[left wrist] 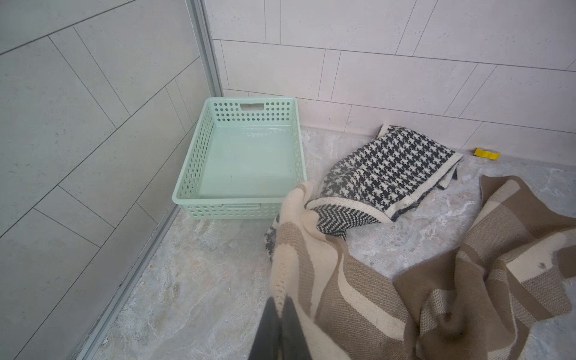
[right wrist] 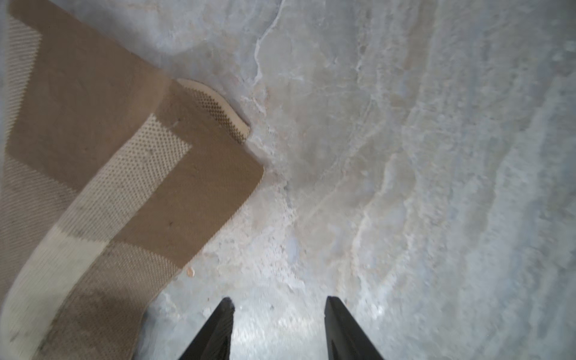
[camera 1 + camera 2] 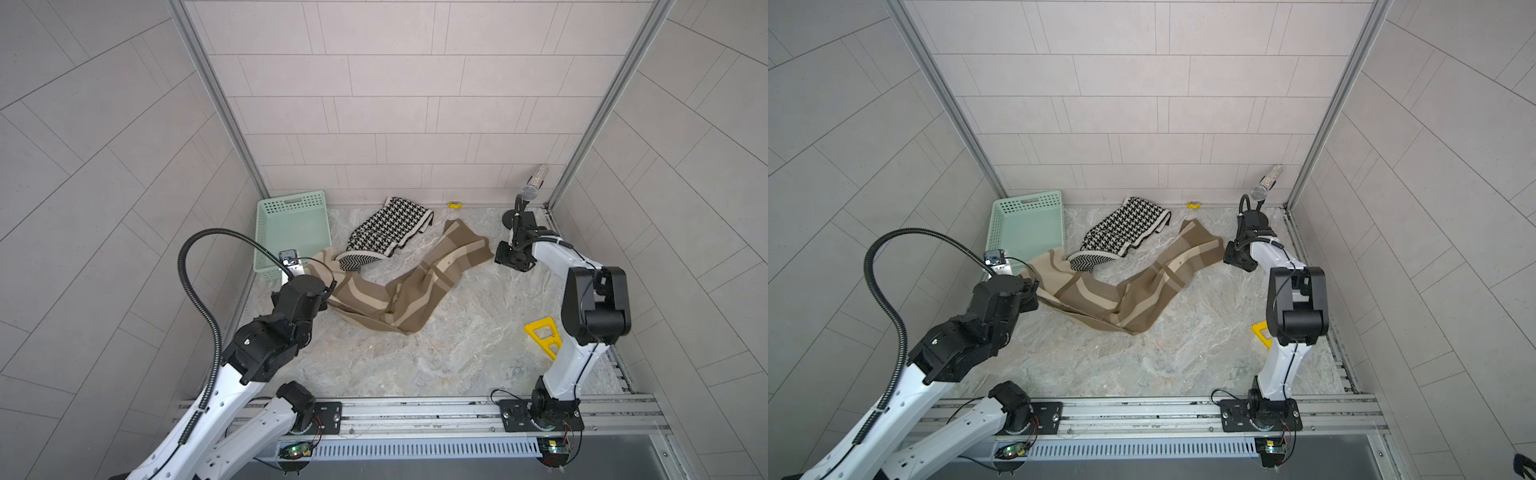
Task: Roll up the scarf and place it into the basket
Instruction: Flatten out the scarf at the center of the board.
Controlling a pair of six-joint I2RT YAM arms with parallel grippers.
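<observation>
A brown-and-cream striped scarf (image 3: 395, 295) (image 3: 1113, 295) lies loosely spread across the middle of the marble table. My left gripper (image 1: 281, 301) is shut on the cream edge of the scarf's (image 1: 374, 296) left end, just in front of the basket. The mint-green perforated basket (image 3: 291, 201) (image 3: 1025, 203) (image 1: 187, 162) stands empty in the back left corner. My right gripper (image 2: 277, 299) (image 3: 510, 259) is open above bare table, nothing between its fingers. The scarf's right corner (image 2: 124, 187) lies beside it, apart from the fingers.
A black-and-white houndstooth cloth (image 3: 386, 228) (image 1: 389, 168) lies behind the scarf, its end under the scarf's left part. A small yellow piece (image 3: 455, 204) sits at the back wall. A microphone on a stand (image 3: 530, 191) is back right. A yellow triangular frame (image 3: 542, 334) lies by the right arm.
</observation>
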